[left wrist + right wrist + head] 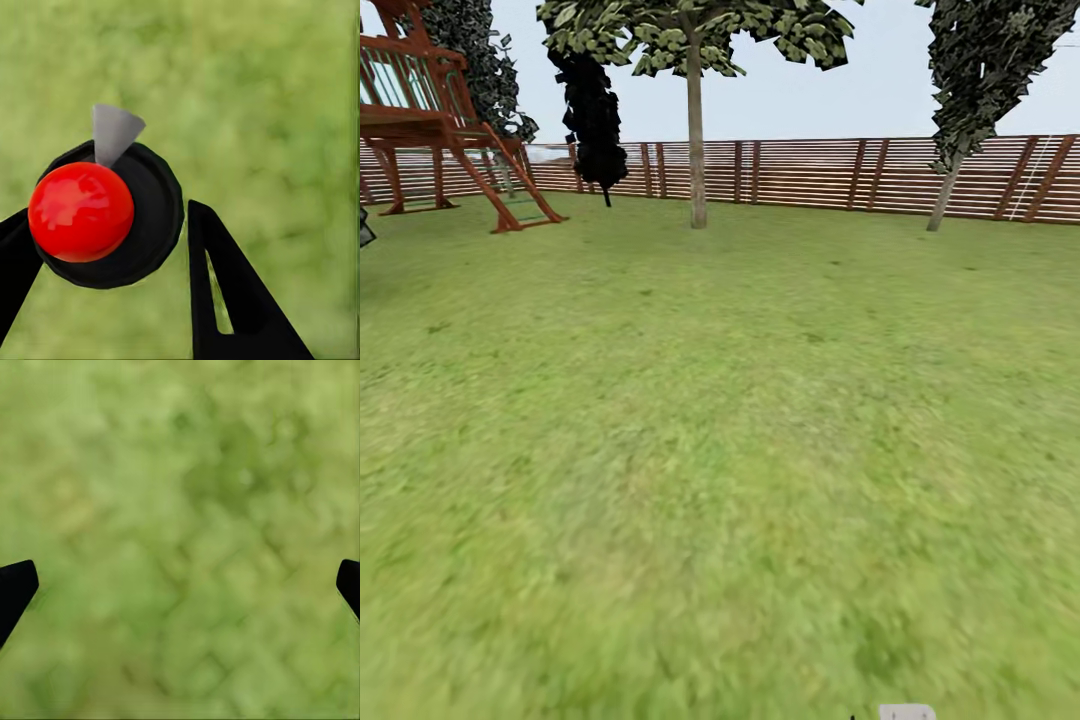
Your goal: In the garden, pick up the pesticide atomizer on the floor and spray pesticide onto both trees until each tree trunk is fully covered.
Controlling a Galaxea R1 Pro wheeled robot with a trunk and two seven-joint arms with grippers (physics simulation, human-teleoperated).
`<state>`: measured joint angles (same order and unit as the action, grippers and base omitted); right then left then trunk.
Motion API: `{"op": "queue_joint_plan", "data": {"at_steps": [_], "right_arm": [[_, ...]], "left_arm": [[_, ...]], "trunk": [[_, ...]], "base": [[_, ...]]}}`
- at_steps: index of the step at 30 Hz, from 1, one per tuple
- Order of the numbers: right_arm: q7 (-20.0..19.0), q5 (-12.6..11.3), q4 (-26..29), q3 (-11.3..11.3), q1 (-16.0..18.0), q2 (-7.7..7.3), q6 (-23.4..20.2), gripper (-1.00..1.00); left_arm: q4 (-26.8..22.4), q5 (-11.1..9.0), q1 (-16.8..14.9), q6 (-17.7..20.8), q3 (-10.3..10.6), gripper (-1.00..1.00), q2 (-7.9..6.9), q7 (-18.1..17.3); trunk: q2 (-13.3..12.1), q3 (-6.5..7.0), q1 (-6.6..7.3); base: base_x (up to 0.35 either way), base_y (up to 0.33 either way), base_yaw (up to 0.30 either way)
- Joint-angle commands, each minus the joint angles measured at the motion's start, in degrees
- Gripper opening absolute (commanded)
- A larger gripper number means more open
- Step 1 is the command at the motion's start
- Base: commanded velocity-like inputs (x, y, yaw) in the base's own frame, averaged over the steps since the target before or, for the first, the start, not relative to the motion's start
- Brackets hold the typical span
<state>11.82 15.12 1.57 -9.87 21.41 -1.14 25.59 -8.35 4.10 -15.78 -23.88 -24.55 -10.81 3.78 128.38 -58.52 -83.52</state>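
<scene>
left gripper (112, 247) clasps the unlabelled pesticide atomizer (105, 214); right gripper (180, 585) spread wide over grass (180, 472)

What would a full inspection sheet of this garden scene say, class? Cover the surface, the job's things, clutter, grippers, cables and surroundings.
Surface: grass lawn, green and patchy.
Job's things: pale tree trunk upright near the fence; atomizer, black with a red top and grey nozzle, between the left gripper's fingers.
Clutter: nothing seen.
Grippers: left gripper closed on the atomizer; right gripper open over grass, holding nothing.
Cables: nothing seen.
Surroundings: slatted wooden fence, red-brown play frame, dark bushy trees.
</scene>
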Motion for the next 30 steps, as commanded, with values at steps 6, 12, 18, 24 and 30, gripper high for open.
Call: {"op": "queue_joint_plan", "data": {"at_steps": [6,12,18,24,30], "right_arm": [[0.23,0.61,-0.07,-0.41,0.04,0.0,0.16,1.0],[0.23,0.61,-0.07,-0.41,0.04,0.0,0.16,1.0],[0.24,0.61,-0.07,-0.41,0.04,0.0,0.16,1.0],[0.24,0.61,-0.07,-0.41,0.05,0.0,0.16,1.0],[0.23,0.61,-0.07,-0.41,0.04,0.0,0.16,1.0]], "left_arm": [[0.09,0.47,-0.04,-0.2,-0.06,-1.0,0.0,0.35],[0.09,0.45,-0.04,-0.2,-0.06,-1.0,0.0,0.35],[0.09,0.47,-0.04,-0.2,-0.06,-1.0,0.0,0.35],[0.09,0.47,-0.04,-0.2,-0.06,-1.0,0.0,0.35],[0.09,0.47,-0.04,-0.2,-0.06,-1.0,0.0,0.34]], "trunk": [[0.02,-0.05,-0.03],[0.02,-0.05,-0.03],[0.02,-0.05,-0.03],[0.02,-0.05,-0.03],[0.02,-0.05,-0.03]], "base": [[0.338,0.0,0.0],[0.338,0.0,0.0],[0.338,0.0,0.0],[0.338,0.0,0.0],[0.338,0.0,0.0]]}}
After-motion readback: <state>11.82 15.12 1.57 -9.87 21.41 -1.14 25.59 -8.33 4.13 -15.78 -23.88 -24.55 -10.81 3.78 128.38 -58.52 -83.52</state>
